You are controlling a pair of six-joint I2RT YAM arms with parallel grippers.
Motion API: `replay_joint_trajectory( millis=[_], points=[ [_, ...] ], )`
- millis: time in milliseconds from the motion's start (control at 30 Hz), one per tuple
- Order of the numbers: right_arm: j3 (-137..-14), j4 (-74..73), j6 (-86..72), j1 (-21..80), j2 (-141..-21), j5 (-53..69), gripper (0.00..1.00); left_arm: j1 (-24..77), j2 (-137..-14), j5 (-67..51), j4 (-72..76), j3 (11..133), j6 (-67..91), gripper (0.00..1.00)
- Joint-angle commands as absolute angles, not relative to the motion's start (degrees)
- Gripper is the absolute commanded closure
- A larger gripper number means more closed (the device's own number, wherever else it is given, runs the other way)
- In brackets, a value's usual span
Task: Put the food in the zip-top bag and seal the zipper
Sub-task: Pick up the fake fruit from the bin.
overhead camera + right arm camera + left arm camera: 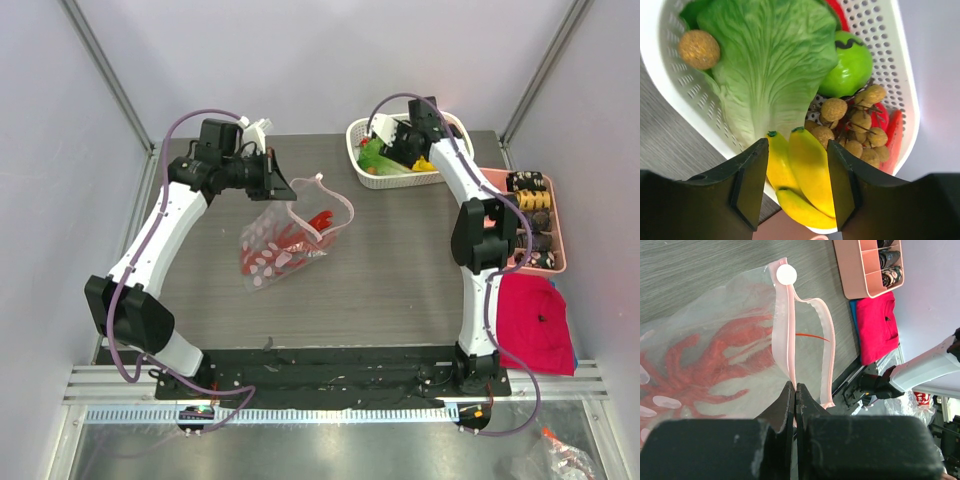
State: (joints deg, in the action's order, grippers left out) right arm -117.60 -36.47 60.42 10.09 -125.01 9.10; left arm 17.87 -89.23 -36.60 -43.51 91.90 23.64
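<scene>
Desk (400, 290) is spanned by both arms: the left arm (160, 230) is bent at the elbow and reached inward, the right arm (470, 200) is stretched far to the basket (365, 182). The bag (275, 245), lying mid-desk with red food (318, 220) inside, is held up at its mouth, the left claw (795, 389) clamped shut on the zipper (782, 325). The bananas (807, 175) in the basket are between the open jaws of the right claw (797, 145).

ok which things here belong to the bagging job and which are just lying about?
Job:
- bag, left gripper shut on its zipper
- red lobster inside it
- bananas, berry cluster and green fruit in the white basket; right gripper straddles the bananas

Lying about:
- pink tray of dark items
- red cloth
</scene>
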Motion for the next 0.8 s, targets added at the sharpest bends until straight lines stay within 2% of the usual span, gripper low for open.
replay_joint_trajectory(
  millis=[0,300,367,767],
  points=[
    [-119.6,-34.0,64.2,9.5,-126.2,5.9,0.44,17.4,-88.8,-38.5,-40.7,91.9,23.1,1.00],
    [-119.0,-31.4,65.6,9.7,-128.3,4.5,0.44,17.0,-88.6,-39.0,-40.6,91.5,23.2,1.00],
    [-118.7,-31.4,65.9,9.6,-128.1,4.7,0.47,16.8,-88.7,-39.2,-40.6,91.4,23.2,1.00],
    [-116.2,-31.9,66.3,9.6,-123.0,7.7,0.94,16.6,-88.9,-39.6,-40.1,91.4,23.5,1.00]
  ],
)
